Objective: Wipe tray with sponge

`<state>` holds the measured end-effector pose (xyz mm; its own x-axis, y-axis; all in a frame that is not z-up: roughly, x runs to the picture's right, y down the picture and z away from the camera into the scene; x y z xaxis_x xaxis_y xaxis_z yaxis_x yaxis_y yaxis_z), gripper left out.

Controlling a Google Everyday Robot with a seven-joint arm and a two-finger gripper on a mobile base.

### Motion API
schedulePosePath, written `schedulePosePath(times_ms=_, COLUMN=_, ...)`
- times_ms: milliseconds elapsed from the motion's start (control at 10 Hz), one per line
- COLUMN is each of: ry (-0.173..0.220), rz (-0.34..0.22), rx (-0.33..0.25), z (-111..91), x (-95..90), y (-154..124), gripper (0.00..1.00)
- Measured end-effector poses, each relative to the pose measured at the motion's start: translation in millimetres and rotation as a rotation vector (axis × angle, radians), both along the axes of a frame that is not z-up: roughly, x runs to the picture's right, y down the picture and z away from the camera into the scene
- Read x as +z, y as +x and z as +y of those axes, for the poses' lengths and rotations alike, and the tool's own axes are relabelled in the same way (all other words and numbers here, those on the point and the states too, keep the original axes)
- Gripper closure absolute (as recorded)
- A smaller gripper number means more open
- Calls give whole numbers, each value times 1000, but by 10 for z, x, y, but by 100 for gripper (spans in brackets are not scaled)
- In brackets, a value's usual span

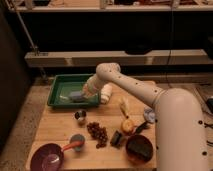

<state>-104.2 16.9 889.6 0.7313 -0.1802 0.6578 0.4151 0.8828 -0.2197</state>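
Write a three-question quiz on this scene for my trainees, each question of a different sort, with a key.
1. True or false: the gripper is down at the green tray's right end.
2. What lies in the tray next to the gripper? A) sponge B) banana C) grapes
3. Fill in: the bowl at the wooden table's front left corner is ____.
Key: 1 true; 2 A; 3 purple.
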Motion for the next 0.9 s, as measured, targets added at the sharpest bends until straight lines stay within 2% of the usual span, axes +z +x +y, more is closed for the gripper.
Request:
schedulePosePath(times_ms=200, ry=10, rz=50, rx=-5, z=-81, x=148, y=181, gripper=100)
schedulePosePath(times_ms=500, ry=36, rz=122, rx=10, z=-390, x=510, y=231, gripper=100)
schedulePosePath(times_ms=700, ry=50, rz=159, rx=27, z=-577, x=783, y=145, gripper=100)
schedulePosePath(times_ms=900, ry=54, rz=171, rx=35, z=-638, x=909, y=-44, gripper=100)
